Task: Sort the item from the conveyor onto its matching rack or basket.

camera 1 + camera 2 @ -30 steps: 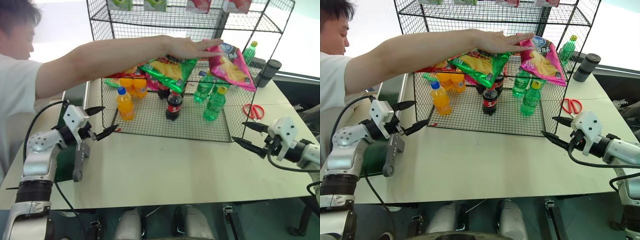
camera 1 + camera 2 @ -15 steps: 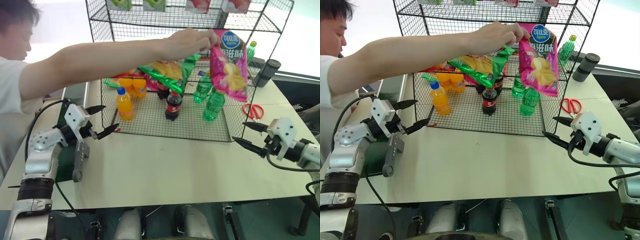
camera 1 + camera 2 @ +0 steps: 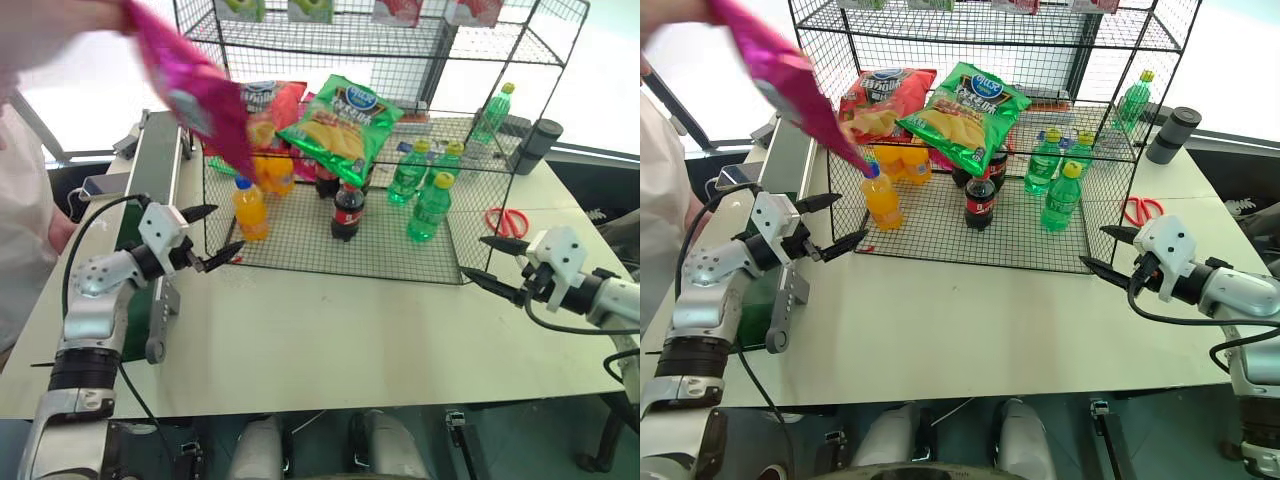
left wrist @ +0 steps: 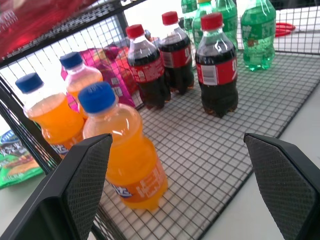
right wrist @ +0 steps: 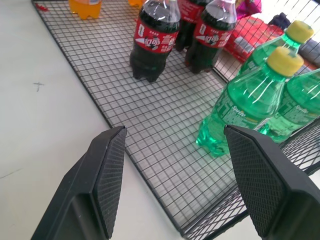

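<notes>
The item, a magenta-pink chip bag point(image 3: 195, 95), hangs blurred in the air at the upper left, held by a person's arm, above the far end of the conveyor point(image 3: 163, 165). The tall black wire rack point(image 3: 330, 35) stands at the back of the table. My left gripper point(image 3: 212, 232) is open and empty just outside the rack's front-left corner, facing an orange bottle point(image 4: 122, 155). My right gripper point(image 3: 474, 256) is open and empty at the rack's front-right corner, facing cola bottles point(image 5: 152, 37) and green bottles point(image 5: 245, 102).
A red chip bag point(image 3: 270, 100) and a green chip bag point(image 3: 340, 115) lie on the rack's middle tier. Orange, cola and green bottles stand on its bottom tier. Red scissors point(image 3: 508, 222) and a black cylinder point(image 3: 535, 145) sit to the rack's right. A person stands at the left.
The person lifted the pink bag off the rack's right side and swung it across to the upper left, over the conveyor. Both grippers have stayed in place, open.
</notes>
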Robot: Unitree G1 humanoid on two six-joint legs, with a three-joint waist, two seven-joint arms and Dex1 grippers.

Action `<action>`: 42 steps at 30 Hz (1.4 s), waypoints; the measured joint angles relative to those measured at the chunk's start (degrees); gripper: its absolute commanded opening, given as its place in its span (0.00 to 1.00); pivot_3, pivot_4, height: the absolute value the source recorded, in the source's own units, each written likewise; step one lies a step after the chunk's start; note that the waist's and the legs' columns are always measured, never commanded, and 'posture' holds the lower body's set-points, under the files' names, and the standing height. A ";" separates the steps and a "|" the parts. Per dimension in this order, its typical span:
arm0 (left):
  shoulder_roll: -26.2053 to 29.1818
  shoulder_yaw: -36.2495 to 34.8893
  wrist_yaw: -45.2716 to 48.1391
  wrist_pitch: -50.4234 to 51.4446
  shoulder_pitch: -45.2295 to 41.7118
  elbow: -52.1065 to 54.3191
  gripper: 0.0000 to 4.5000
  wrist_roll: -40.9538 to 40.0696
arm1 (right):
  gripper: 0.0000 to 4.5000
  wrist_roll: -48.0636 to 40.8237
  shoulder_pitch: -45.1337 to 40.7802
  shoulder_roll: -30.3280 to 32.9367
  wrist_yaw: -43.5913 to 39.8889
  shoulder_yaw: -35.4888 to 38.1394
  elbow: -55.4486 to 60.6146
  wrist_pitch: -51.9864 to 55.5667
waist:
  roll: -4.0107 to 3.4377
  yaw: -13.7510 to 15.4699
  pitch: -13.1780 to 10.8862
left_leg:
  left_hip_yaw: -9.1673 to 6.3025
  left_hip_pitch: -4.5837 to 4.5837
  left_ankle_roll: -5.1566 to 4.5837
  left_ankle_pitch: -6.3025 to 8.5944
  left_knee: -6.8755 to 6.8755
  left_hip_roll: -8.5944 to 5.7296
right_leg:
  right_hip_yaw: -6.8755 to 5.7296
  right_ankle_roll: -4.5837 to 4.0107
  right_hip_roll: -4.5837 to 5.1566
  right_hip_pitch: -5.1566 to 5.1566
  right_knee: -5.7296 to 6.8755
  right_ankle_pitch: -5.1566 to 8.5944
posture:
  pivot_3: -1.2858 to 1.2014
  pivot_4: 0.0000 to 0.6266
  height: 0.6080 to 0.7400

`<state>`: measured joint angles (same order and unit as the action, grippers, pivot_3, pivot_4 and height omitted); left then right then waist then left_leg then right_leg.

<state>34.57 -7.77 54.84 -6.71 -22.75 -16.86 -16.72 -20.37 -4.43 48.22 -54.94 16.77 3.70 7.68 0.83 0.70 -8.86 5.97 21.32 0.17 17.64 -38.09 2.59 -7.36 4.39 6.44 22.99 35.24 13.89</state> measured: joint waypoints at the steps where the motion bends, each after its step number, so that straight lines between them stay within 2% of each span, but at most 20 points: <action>1: -0.18 0.07 -0.25 0.13 0.03 0.00 1.00 0.00 | 0.72 0.01 -0.23 0.00 0.20 0.00 -0.17 -0.17 | 0.00 -0.01 0.00 | 0.00 0.00 0.03 -0.01 0.00 0.00 | 0.00 0.00 0.00 0.00 0.00 0.00 | 0.52 0.24 1.00; 12: -0.42 0.21 -1.40 1.08 1.11 1.13 1.00 0.02 | 0.72 0.62 -0.42 -1.52 2.11 -0.88 -0.27 -0.19 | 0.01 0.02 0.00 | -0.01 0.00 0.04 -0.03 0.00 0.00 | -0.01 0.00 0.00 -0.02 -0.01 0.00 | 0.52 0.24 1.00; 17: 0.03 0.20 -0.95 5.36 2.71 3.69 1.00 -0.82 | 0.72 1.01 -1.16 -1.78 2.27 -2.05 -0.27 -0.05 | 0.01 -0.07 0.01 | -0.02 -0.01 0.04 -0.02 0.00 0.01 | -0.01 0.00 -0.01 -0.01 0.00 0.00 | 0.52 0.24 1.00; 30: 0.23 -0.82 -3.28 5.48 4.64 5.17 1.00 -1.40 | 0.72 1.12 -3.24 -1.77 1.12 -3.36 -1.55 0.07 | 0.01 -0.01 0.01 | -0.03 -0.01 0.01 -0.01 -0.01 -0.01 | -0.01 0.01 0.02 -0.03 -0.01 0.00 | 0.52 0.24 1.00; 42: 0.90 -2.60 -5.01 5.61 9.82 9.68 1.00 -1.44 | 0.72 0.39 -5.83 -2.20 -1.22 -4.79 -1.78 0.69 | 0.01 -0.06 0.01 | -0.03 -0.02 -0.01 0.00 0.00 0.01 | -0.01 0.00 0.01 -0.02 -0.01 0.00 | 0.52 0.24 1.00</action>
<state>35.48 -10.36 49.83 -1.10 -12.93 -7.18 -18.15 -19.97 -10.26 46.03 -56.16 11.98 1.92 8.36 0.83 0.64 -8.85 5.94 21.30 0.17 17.64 -38.10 2.60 -7.38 4.40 6.45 22.96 35.23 13.88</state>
